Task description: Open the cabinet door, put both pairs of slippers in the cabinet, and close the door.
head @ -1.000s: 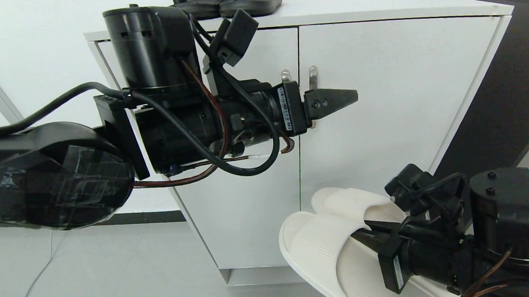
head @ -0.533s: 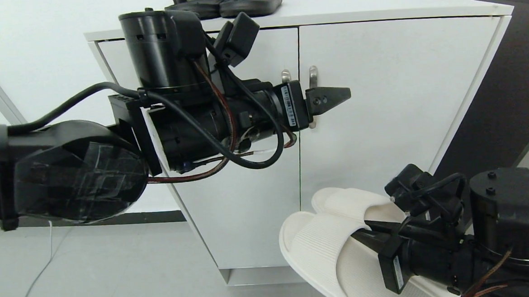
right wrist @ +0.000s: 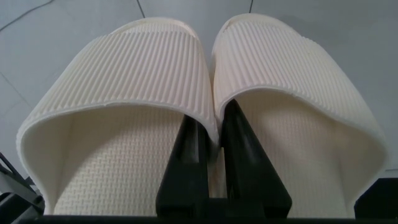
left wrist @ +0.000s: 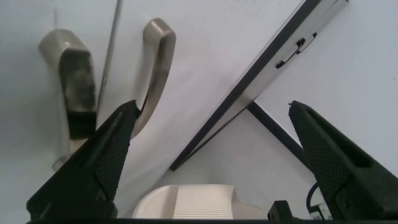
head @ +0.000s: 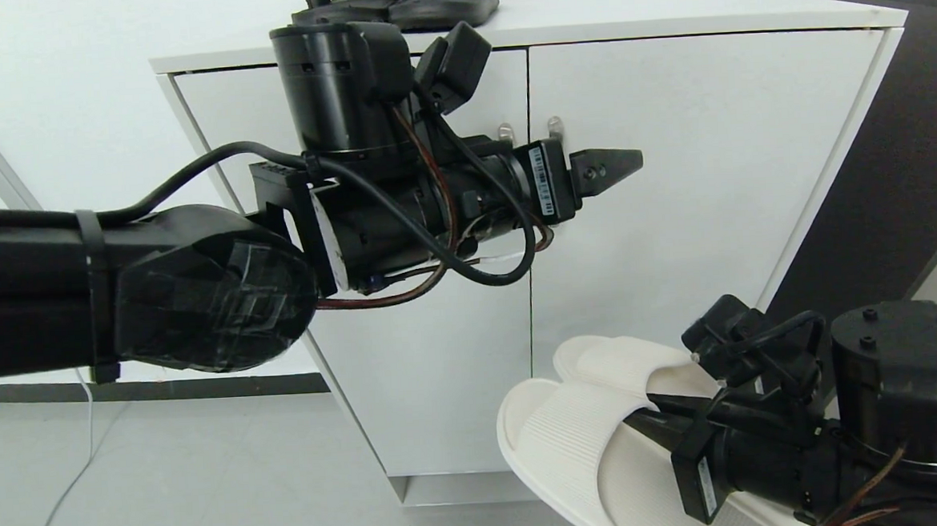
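Note:
The white cabinet (head: 697,187) has both doors closed, with two metal handles (head: 555,124) at the middle seam. My left gripper (head: 612,166) hovers open just in front of those handles (left wrist: 155,68), its fingers (left wrist: 93,168) spread wide and holding nothing. The black slippers (head: 399,6) rest on the cabinet top. Low at the right, my right gripper (right wrist: 217,134) is shut on the touching inner walls of the white slippers (right wrist: 124,93), holding the pair (head: 589,417) in the air before the right door.
The floor (head: 167,487) left of the cabinet is open. A dark panel (head: 897,176) stands to the cabinet's right. A thin cable (head: 63,493) lies on the floor at the left.
My left arm has moved toward the cabinet, bringing its gripper closer to the door handles. The right arm and the white slippers have stayed still.

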Motion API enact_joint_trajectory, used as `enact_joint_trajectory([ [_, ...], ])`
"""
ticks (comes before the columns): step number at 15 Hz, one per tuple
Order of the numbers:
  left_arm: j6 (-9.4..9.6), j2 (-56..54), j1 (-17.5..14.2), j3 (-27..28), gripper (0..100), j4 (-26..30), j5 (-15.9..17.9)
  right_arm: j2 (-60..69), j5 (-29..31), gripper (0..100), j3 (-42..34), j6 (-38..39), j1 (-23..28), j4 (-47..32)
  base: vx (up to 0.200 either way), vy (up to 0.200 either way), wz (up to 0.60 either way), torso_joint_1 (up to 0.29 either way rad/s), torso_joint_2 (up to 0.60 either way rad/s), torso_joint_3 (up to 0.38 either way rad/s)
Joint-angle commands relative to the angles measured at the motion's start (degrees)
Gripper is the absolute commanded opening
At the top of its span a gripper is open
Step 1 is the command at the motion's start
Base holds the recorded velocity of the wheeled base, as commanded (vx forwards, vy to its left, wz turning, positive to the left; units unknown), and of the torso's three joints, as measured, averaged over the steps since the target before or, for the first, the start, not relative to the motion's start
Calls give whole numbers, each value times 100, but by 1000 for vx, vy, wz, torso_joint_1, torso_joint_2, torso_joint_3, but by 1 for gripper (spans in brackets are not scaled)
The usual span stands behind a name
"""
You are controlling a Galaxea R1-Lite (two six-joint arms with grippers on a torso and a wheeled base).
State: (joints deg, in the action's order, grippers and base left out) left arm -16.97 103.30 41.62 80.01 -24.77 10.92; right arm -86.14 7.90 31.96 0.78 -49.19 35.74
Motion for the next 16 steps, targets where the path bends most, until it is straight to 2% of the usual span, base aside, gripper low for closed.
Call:
enact_joint_trajectory([
  [1,-8,102,-5,68,100,-37,-11,1,-8,0,-24,1,-3,12,0,0,0,0,0,0],
  [4,-43,137,-5,68,100,-151,-2,1,-17,0,-24,1,-3,3,0,0,0,0,0,0],
  [5,-43,129,-5,59,0,-151,-2,1,-17,0,-24,1,-3,3,0,0,0,0,0,0],
  [7,-96,111,-5,41,0,-151,-2,18,-78,0,-41,10,-21,3,0,0,0,0,0,0],
  [10,-87,41,-5,-29,0,-151,-20,352,-755,0,-296,-8,-38,-15,0,0,0,0,0,0],
  [12,-87,-144,4,-301,0,-186,-20,546,-1133,0,-428,-16,-38,-32,0,0,0,0,0,0],
  [16,-78,-531,145,-1110,0,-696,-20,554,-1256,0,-612,-333,-64,-24,0,0,0,0,0,0],
])
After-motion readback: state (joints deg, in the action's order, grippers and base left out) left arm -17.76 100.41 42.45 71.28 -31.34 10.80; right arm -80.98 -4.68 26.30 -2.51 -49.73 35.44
